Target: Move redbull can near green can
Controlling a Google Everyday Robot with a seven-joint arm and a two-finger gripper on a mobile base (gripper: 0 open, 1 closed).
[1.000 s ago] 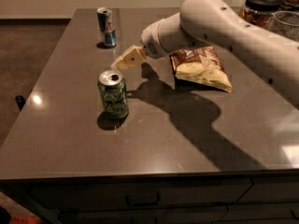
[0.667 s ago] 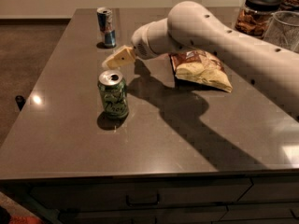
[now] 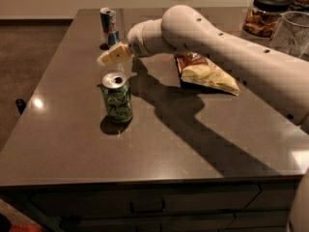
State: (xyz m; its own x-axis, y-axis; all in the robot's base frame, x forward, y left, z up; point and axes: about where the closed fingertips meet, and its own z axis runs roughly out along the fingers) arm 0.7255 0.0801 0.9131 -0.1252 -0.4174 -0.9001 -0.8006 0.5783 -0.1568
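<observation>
The redbull can [image 3: 109, 26], slim and blue-and-silver, stands upright near the far left of the dark table [image 3: 159, 139]. The green can [image 3: 117, 97], wider with pale lettering and a silver top, stands upright nearer the front, well apart from the redbull can. My gripper [image 3: 110, 57] hangs above the table between the two cans, just above and behind the green can, below and in front of the redbull can. It holds nothing that I can see. The pale arm reaches in from the right.
A chip bag [image 3: 205, 72] lies flat right of the gripper, partly under the arm. A lidded glass jar [image 3: 264, 13] of snacks and a clear container [image 3: 291, 33] stand at the far right. The table's left edge drops to the floor.
The arm has swung left and away from me, carrying the gripper from beside the green can toward the redbull can. Both cans stand where they were.
</observation>
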